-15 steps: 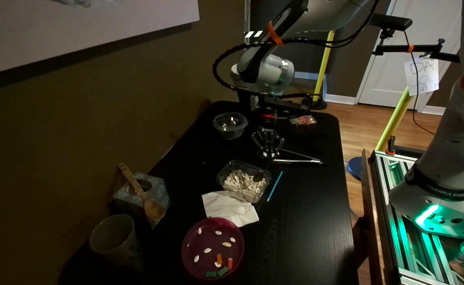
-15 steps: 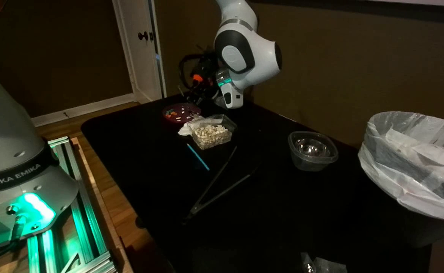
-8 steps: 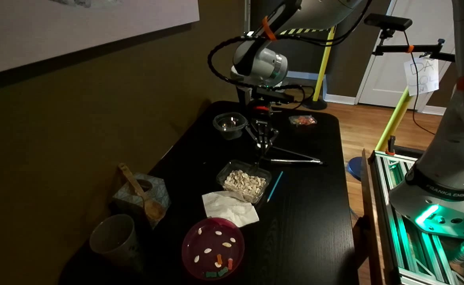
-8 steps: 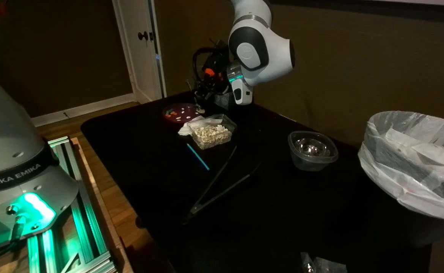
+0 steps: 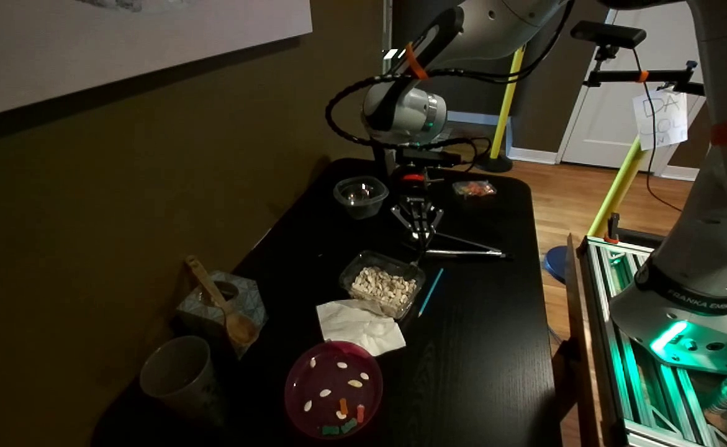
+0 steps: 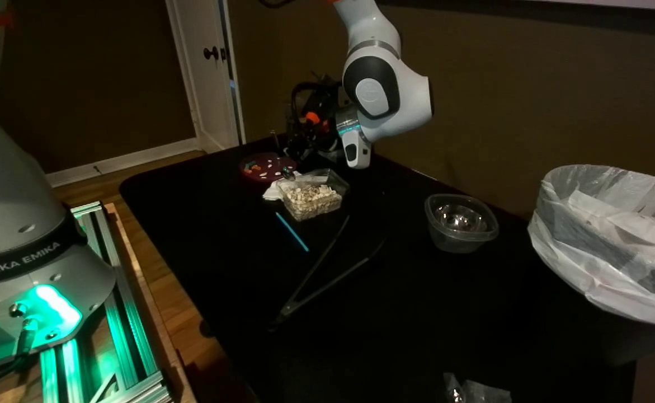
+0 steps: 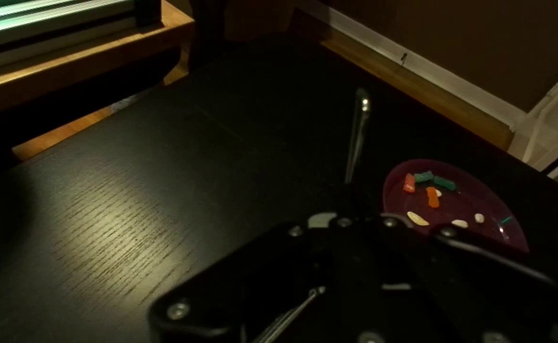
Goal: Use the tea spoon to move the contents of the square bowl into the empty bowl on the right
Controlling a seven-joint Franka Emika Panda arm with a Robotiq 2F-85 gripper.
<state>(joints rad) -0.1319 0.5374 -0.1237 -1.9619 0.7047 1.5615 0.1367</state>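
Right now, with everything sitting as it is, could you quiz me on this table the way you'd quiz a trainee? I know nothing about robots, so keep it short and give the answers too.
1. Where are the pale crumbly pieces heaped?
a) on the white paper
b) in the clear square bowl
c) in the tall cup

2. How many green pieces lie in the red dish?

3. True or false: the claw holds a metal spoon.

Key: 1. b; 2. two; 3. true.
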